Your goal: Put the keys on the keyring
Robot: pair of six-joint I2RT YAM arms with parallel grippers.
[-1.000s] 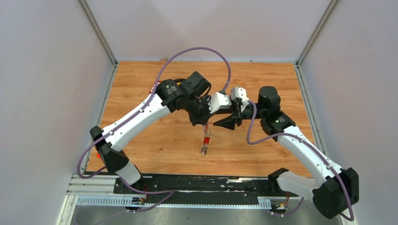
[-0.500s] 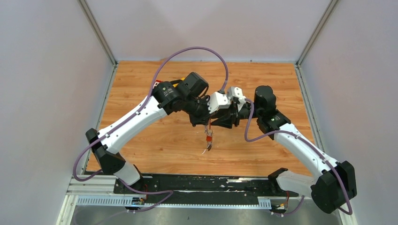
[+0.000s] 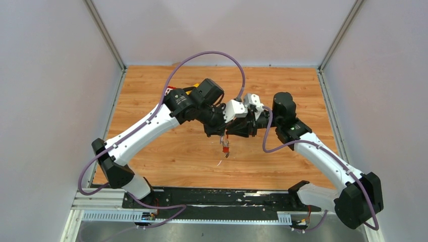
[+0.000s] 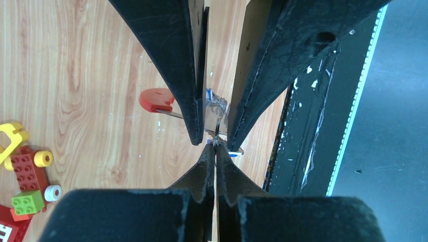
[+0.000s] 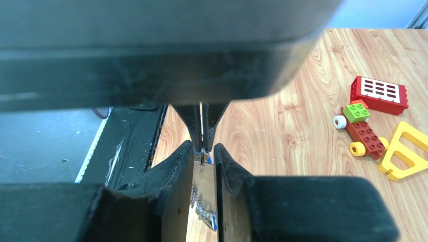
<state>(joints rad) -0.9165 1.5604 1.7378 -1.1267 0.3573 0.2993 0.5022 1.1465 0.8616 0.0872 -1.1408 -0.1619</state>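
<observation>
Right gripper [image 5: 203,147] advanced, narrowed beside left gripper [image 4: 215,148] pinching keyring [image 3: 225,147]; own grip unclear. Toy blocks [image 5: 361,126] aside; wooden tabletop [image 3: 282,80], grey walls [image 3: 50,75].

Left arm [image 3: 146,128] and right arm [image 3: 325,160] are twins tbh: glossy white shells dotted with small dark screws, chunky black joint housings, and a purple cable [image 3: 212,52] trailing back from each. Fingers [image 4: 199,176] on the left gripper [image 4: 215,147] are matte black, grainy, tapering thin.

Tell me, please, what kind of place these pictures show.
Most likely a robot test cell in a laboratory. A left arm and a right arm are bolted to a rail at the edge of a wooden table, plain grey walls close it in, and toy blocks lie on the wood.
</observation>
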